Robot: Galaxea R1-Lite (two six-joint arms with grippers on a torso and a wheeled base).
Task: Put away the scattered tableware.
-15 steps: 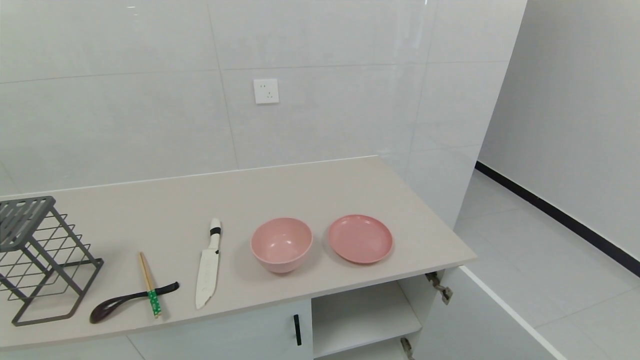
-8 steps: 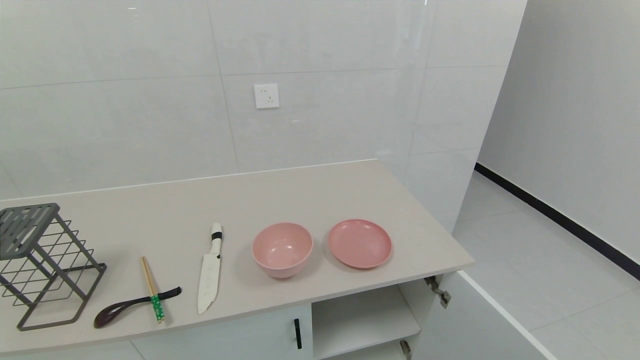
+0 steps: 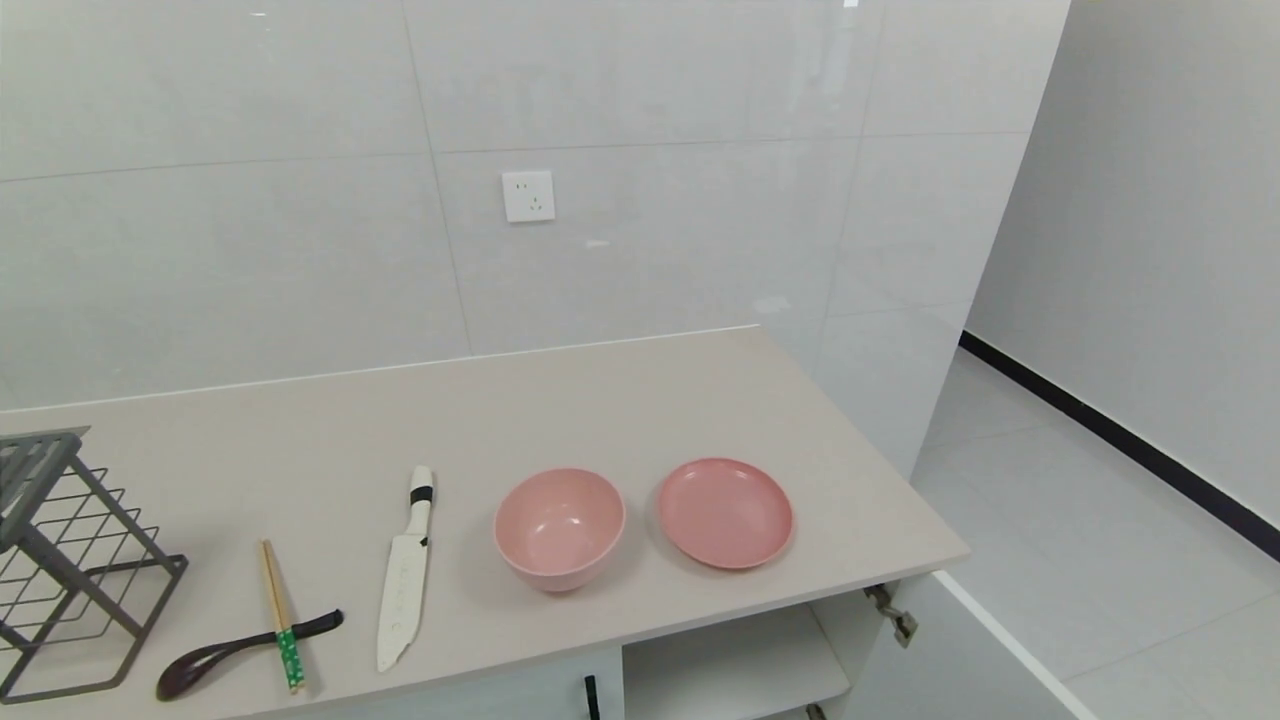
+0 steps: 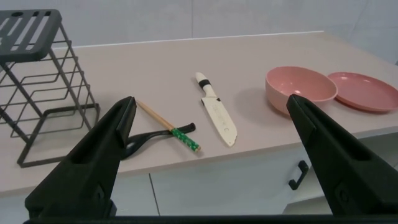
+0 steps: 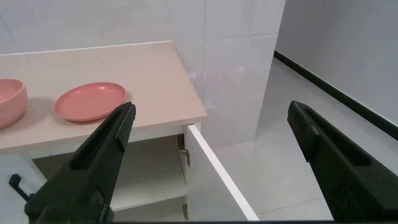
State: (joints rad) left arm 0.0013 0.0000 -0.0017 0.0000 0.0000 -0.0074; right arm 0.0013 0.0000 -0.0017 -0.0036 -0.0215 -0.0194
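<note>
On the beige counter lie, from left to right, a dark spoon crossed by wooden chopsticks with green ends, a white knife, a pink bowl and a pink plate. My left gripper hangs open in front of the counter's edge, facing the knife, chopsticks and spoon, with nothing between its fingers. My right gripper is open too, in front of the counter's right end, well short of the plate.
A grey wire rack stands at the counter's left end. Below the counter's right part a cabinet is open: its white door swings out over the floor and a bare shelf shows. A tiled wall backs the counter.
The whole head picture has shifted, with the counter and its things lower in it, so the camera moved. Nothing on the counter has changed place.
</note>
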